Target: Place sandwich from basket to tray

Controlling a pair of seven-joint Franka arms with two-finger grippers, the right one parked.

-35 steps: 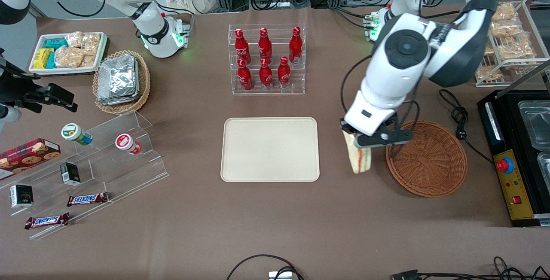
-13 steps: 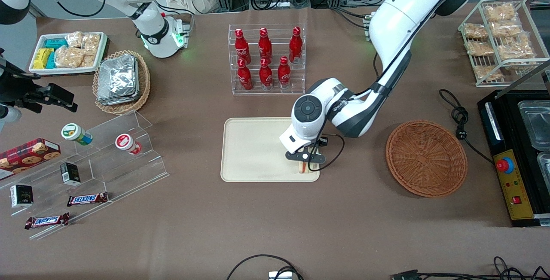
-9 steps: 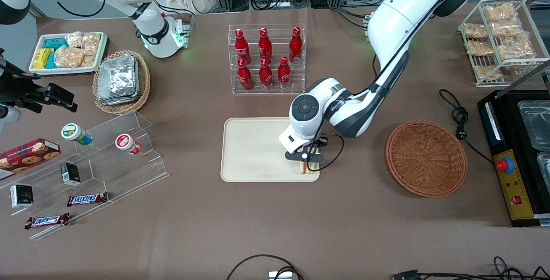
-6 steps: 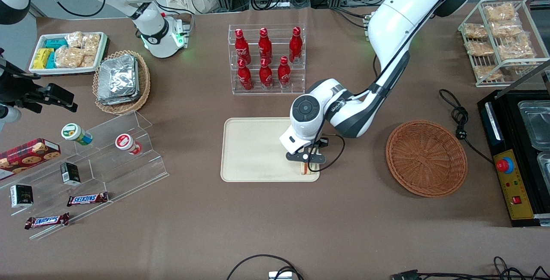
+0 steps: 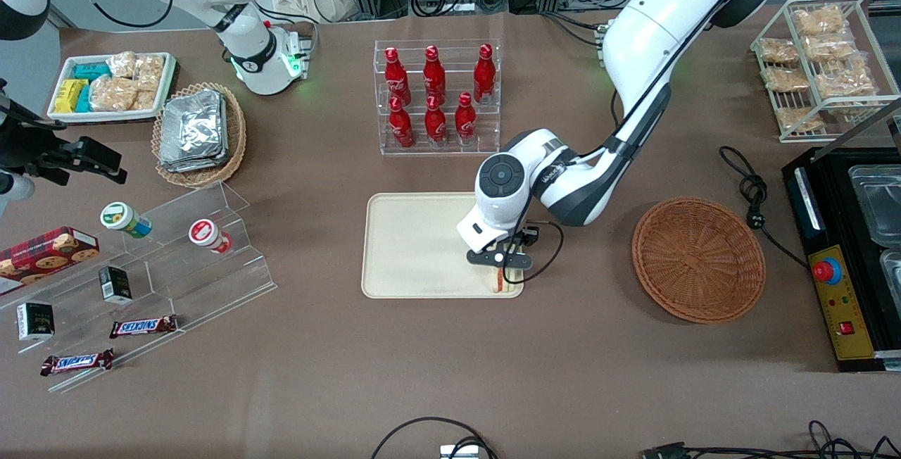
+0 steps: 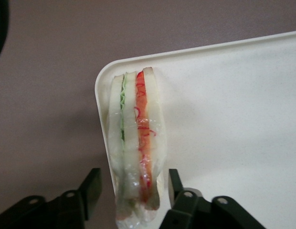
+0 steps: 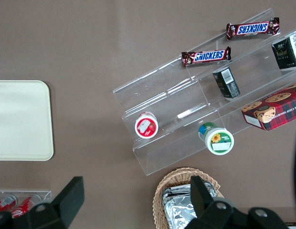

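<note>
While agape, jaws astride tray's (image 5: 422, 248) sandwich (image 6: 136, 143).

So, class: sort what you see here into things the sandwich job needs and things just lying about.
Job:
sandwich, on the tray's corner
tray
basket, holding nothing
gripper, open either side of the sandwich

Lying about:
red bottles
Snickers bars
foil packets
cookie box

The left arm is bent sharply at the elbow, reaching in from the working arm's end of the desk with its white forearm angled down and the wrist pointing nearly straight down. The end effector (image 5: 501, 270) sits low, and its two black fingers (image 6: 90, 188) are spread apart, standing clear on either side with a visible gap on each.
</note>
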